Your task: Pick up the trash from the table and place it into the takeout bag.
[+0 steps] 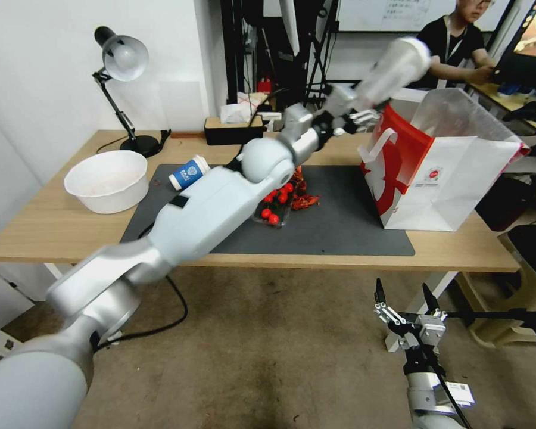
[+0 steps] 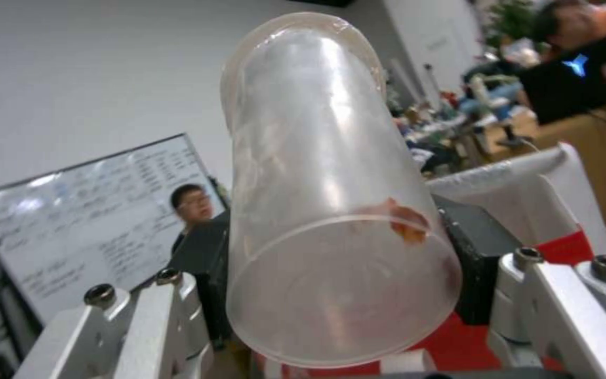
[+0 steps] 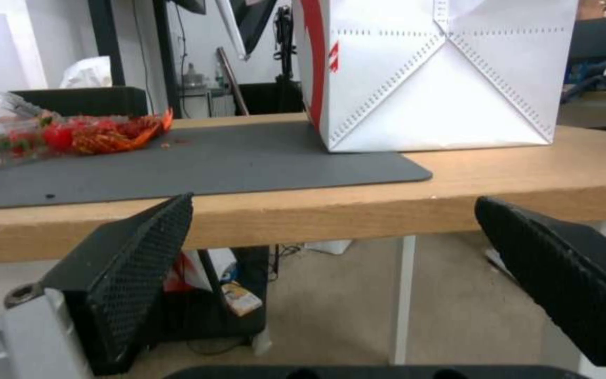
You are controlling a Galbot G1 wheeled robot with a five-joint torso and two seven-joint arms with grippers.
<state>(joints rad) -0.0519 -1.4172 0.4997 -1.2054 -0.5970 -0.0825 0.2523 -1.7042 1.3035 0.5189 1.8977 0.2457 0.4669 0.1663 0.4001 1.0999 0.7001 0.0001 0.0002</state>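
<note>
My left gripper (image 1: 361,117) reaches across the table (image 1: 53,226) and is shut on a clear plastic cup (image 1: 399,62), held tilted above the near rim of the takeout bag (image 1: 452,173). The left wrist view shows the cup (image 2: 331,210) clamped between black pads (image 2: 475,252), with the bag's white rim (image 2: 527,179) just beyond. A blue-and-white paper cup (image 1: 187,173) lies on its side on the grey mat (image 1: 345,232). My right gripper (image 1: 406,304) is open in front of the table's front edge, nothing between its pads (image 3: 142,263), facing the bag (image 3: 443,79).
A large white bowl (image 1: 107,179) stands at the left of the table. A clear tray of cherry tomatoes and red shells (image 1: 283,202) sits mid-mat under my left arm. A desk lamp (image 1: 122,59) and a black tissue box (image 1: 232,128) stand along the back edge.
</note>
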